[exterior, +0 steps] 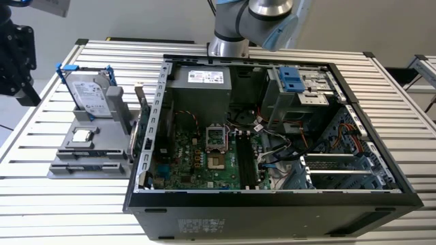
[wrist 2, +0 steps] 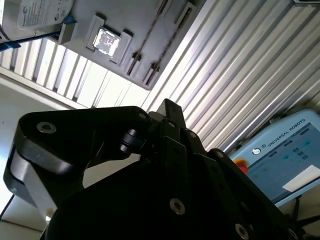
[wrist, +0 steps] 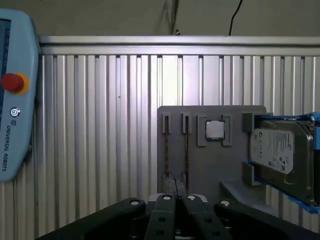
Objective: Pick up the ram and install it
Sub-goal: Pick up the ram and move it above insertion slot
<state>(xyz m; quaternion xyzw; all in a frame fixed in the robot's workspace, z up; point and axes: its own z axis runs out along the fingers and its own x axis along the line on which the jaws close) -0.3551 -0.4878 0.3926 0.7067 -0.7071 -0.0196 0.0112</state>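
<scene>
Where print shows, it sits on a white label across the silver hard drive (wrist: 277,150), on another white label on the power supply (exterior: 204,76) at the back of the open computer case (exterior: 381,168), on a small sticker low on the case's outer wall, and along the edge of the pale blue teach pendant (wrist: 15,100) with its red button (wrist: 12,82). In the first wrist view the gripper (wrist: 177,198) has its fingers (wrist: 164,212) drawn together, the tips meeting with nothing seen between them and no part touched. In the second wrist view the gripper (wrist 2: 169,107) shows as a dark peak in front of the same parts. The ram (wrist: 186,155) stands on edge in a narrow slot of the grey holder (wrist: 215,165), just beside the square processor chip (wrist: 215,130), and a second thin edge fills the next slot along. The holder lies on the ribbed metal surface (wrist: 100,125), on the exterior view's left of the case, with the arm (exterior: 262,20) rising behind the case
</scene>
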